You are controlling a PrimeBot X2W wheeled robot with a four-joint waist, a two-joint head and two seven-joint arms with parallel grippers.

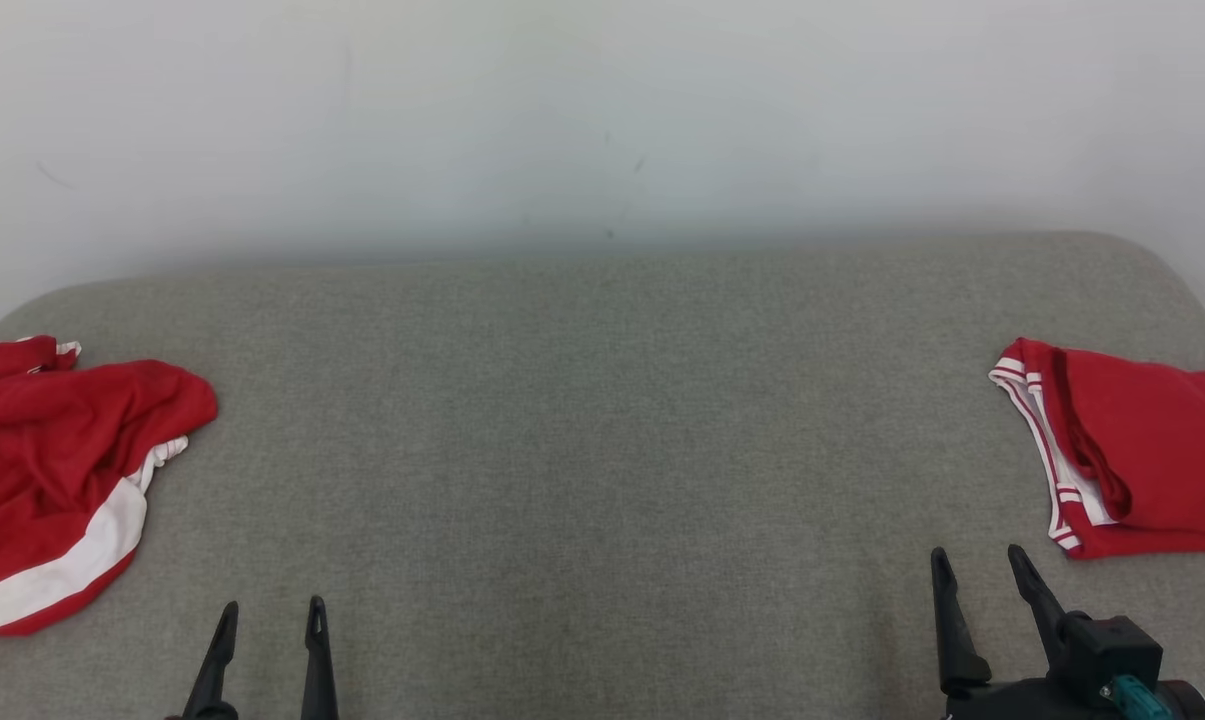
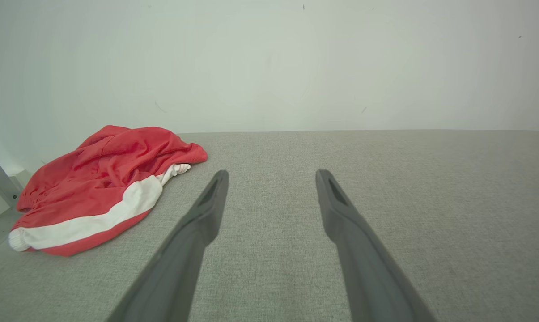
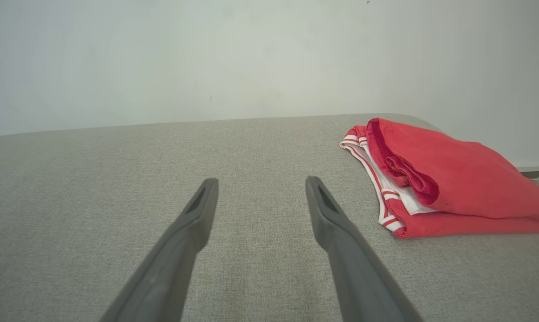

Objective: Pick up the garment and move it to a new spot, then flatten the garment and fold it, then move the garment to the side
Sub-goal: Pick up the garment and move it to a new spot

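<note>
Head view: shows crumpled garment [image 1: 52, 470] at left end of grey table [image 1: 602, 450], folded garment [image 1: 1152, 460] at its right end, well apart. Risks pinching one layer only, owing to bunched cloth; risks reaching for wrong red pile. Left wrist view: has left gripper [image 2: 271, 172] low over grey table, fingers spread, empty, crumpled garment toward table's left end. Right wrist view: same for right gripper [image 3: 261, 180], spread, empty, folded garment toward table's right end.
</note>
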